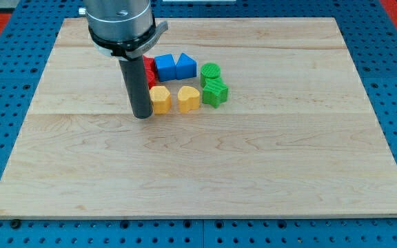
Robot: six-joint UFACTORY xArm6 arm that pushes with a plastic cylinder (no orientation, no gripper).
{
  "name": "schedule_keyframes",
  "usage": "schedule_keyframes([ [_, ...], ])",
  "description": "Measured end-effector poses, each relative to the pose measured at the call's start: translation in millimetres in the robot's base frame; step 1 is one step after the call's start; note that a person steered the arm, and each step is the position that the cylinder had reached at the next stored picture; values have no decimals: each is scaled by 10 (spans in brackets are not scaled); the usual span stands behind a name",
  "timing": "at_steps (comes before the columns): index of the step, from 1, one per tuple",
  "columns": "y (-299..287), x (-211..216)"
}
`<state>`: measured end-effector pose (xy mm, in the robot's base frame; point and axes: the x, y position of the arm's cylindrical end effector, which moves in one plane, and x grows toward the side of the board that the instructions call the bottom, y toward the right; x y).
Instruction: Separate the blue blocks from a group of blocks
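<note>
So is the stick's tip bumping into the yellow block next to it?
Cannot tell. In the camera view, my tip sits right at the left edge of the nearer yellow block, with no gap visible, but the rod may simply overlap it.

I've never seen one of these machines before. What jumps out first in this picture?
A thick dark rod hangs from a silver housing, and my tip rests on the pale wooden board, just left of a yellow block. Beside it sits a tight cluster: two blue blocks at the view's top, two red blocks partly hidden behind the rod, a second yellow block, and two green blocks on the view's right.
</note>
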<state>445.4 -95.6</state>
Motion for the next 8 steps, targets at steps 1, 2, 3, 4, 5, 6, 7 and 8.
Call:
schedule_keyframes([
  [1,17,-1],
  [2,-25,-36],
  [3,-449,-205],
  [4,-933,-686],
  [5,-926,-1108],
  [6,-652,-1328],
  [7,-218,-1325],
  [8,-12,-1132],
])
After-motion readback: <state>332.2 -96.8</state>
